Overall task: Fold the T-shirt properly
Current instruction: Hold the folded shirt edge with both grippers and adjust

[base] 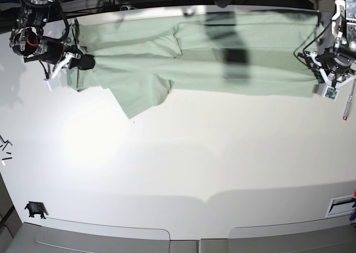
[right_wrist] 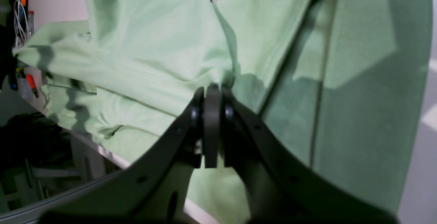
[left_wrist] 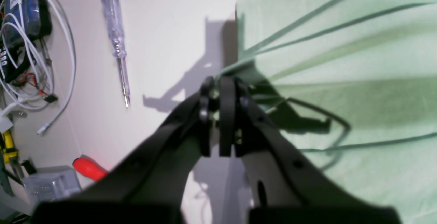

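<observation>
The pale mint-green T-shirt (base: 222, 69) lies stretched sideways along the far edge of the white table (base: 183, 169), with one sleeve hanging toward me at the left. My left gripper (left_wrist: 220, 82) is shut on a pinch of the shirt's (left_wrist: 341, 63) edge, and taut creases fan out from the grip. In the base view this left gripper (base: 310, 58) is at the shirt's right end. My right gripper (right_wrist: 212, 88) is shut on bunched fabric of the shirt (right_wrist: 153, 46). The right gripper (base: 85, 61) holds the shirt's left end.
A clear-handled screwdriver (left_wrist: 116, 43) lies on the table left of the left gripper, also visible in the base view (base: 347, 105). White cables (left_wrist: 30, 46), a red-handled tool (left_wrist: 88, 167) and a clear box (left_wrist: 51, 183) crowd that corner. A small black object (base: 34, 209) sits near the front left.
</observation>
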Motion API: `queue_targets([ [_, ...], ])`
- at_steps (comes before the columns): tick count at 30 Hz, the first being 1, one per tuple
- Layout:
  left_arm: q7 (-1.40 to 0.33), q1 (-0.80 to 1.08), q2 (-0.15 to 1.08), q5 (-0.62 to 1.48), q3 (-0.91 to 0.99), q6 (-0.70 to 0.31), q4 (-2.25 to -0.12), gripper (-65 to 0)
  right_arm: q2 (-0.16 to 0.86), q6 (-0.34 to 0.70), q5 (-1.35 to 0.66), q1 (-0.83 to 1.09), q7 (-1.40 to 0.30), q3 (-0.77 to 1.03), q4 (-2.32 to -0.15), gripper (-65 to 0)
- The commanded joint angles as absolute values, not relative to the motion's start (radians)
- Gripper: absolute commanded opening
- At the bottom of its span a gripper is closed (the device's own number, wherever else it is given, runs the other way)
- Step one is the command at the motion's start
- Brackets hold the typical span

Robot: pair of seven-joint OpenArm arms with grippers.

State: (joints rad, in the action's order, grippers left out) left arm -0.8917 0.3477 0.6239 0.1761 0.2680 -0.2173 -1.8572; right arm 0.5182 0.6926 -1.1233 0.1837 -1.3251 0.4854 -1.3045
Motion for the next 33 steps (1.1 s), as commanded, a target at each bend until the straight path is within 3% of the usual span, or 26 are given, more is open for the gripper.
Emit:
queue_targets([
  [1, -0.882, 0.350, 0.643, 0.166, 0.280, -0.209, -1.876, -65.0, 0.537, 0.698, -1.139, 0.178, -1.307, 0.493, -1.318, -65.0],
  [31, -0.844, 0.382, 0.640, 0.165, 0.280, -0.209, -1.874, -65.0, 0.521, 0.698, -1.141, 0.178, -1.305, 0.493, -1.318, -65.0],
  [33, -0.842, 0.382, 0.640, 0.164, 0.280, -0.209, -1.874, -57.7, 0.521, 0.698, -1.156, 0.178, -1.305, 0.493, -1.318, -61.7],
])
